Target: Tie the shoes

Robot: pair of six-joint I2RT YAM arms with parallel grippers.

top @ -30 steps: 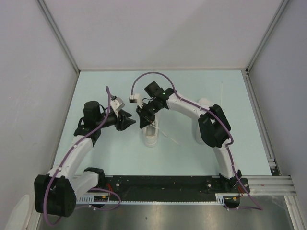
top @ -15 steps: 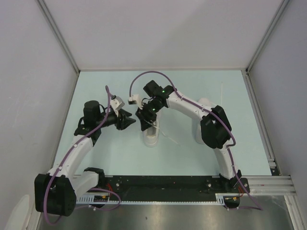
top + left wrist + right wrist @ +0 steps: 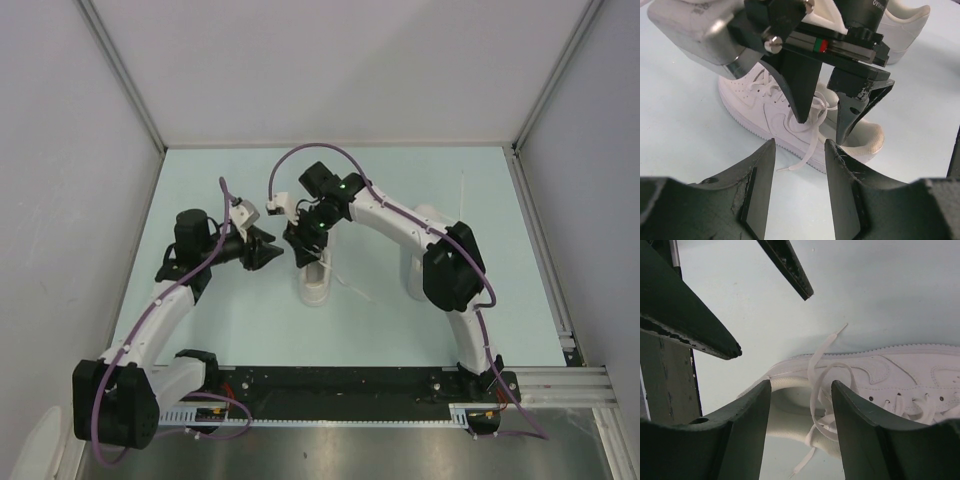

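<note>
First shoe (image 3: 316, 290) lies at the middle of the surface (image 3: 450, 190). Second shoe (image 3: 408, 274) lies to its right, partly under the right arm. Right gripper (image 3: 301, 256) is above the first shoe's laces. Left gripper (image 3: 272, 252) is just left of that shoe, its fingers (image 3: 760, 185) facing it.

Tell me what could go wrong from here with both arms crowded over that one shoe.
1. Both sets of jaws stand open, nearly tip to tip above the shoe; any next move could knock them together.
2. The right jaws straddle a loose lace loop; closing might catch only one strand or miss it.
3. Nothing holds the shoe, so a pull on the lace could drag it.
</note>
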